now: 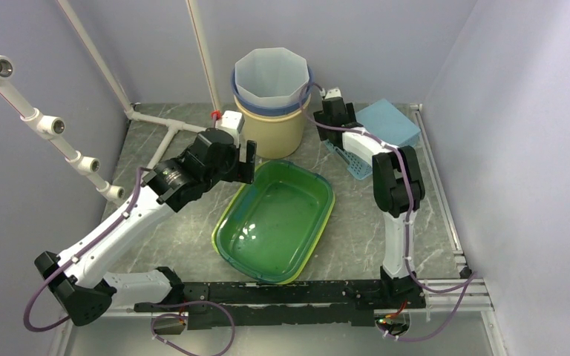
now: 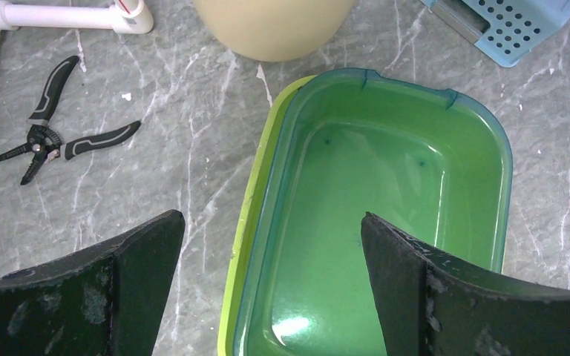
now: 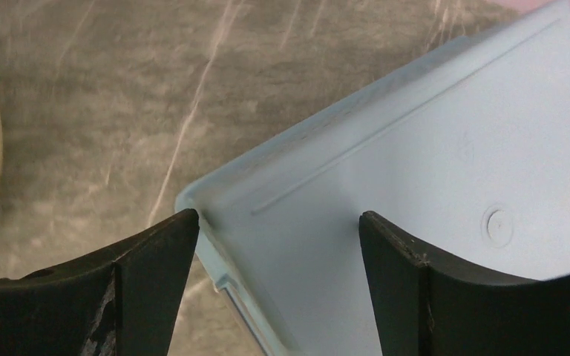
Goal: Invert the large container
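Note:
The large container (image 1: 278, 221) is a green see-through tub, upright in the middle of the table and nested in a yellow-green one whose rim (image 2: 251, 200) shows along its left side. My left gripper (image 1: 246, 165) hangs open above the tub's far left rim; in the left wrist view its open jaws (image 2: 273, 222) straddle that rim without touching it. At the back right, my right gripper (image 1: 341, 122) is open over a corner of a light blue basket (image 3: 415, 170), with nothing between its fingers (image 3: 156, 259).
A beige bucket (image 1: 271, 130) holding a translucent blue-rimmed bin (image 1: 271, 74) stands behind the tub. The light blue basket (image 1: 390, 122) and a perforated blue piece (image 1: 349, 159) lie at the back right. Black pliers (image 2: 52, 122) lie left of the tub, near white pipes (image 1: 163, 122).

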`<move>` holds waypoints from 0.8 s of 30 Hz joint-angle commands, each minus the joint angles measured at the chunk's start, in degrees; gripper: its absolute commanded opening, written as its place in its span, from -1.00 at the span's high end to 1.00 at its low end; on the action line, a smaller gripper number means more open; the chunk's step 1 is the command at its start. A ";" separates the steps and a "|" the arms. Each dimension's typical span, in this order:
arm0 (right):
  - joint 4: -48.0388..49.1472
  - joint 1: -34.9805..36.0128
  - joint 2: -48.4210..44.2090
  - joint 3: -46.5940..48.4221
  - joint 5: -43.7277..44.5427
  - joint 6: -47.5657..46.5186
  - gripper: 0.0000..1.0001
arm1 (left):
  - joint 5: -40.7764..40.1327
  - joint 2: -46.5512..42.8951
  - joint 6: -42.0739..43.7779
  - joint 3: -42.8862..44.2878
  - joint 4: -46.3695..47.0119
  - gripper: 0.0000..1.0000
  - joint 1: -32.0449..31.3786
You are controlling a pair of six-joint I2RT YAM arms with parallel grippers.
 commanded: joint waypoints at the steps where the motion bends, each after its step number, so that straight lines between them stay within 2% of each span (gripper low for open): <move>1: -8.62 -0.31 2.93 7.90 7.67 15.49 -0.65 | -1.10 -0.22 0.29 2.91 0.26 -0.89 1.04; 4: -9.12 -0.57 4.45 9.34 7.63 18.75 -0.64 | -1.30 -0.01 0.24 3.61 -0.28 -0.89 1.30; 9: -9.14 -3.22 5.38 10.85 1.06 19.58 -0.64 | -2.49 -0.79 -1.03 3.73 -1.64 -0.89 1.32; 14: -9.87 -8.28 5.39 13.39 -13.27 20.96 -0.67 | -2.35 -2.16 -3.52 2.63 -1.32 -0.89 1.39; 18: -1.67 -8.63 -1.87 6.65 -27.76 11.48 -0.79 | -0.93 -2.64 -4.71 2.23 -1.02 -0.89 1.30; 20: 2.10 -8.69 -6.07 2.17 -32.23 5.97 -0.84 | -0.52 -2.63 -5.31 2.38 -1.42 -0.89 1.37; 24: 6.57 -9.90 -13.12 -6.77 -34.28 -4.08 -0.95 | 0.83 -3.21 -6.68 2.09 -1.92 -0.89 1.39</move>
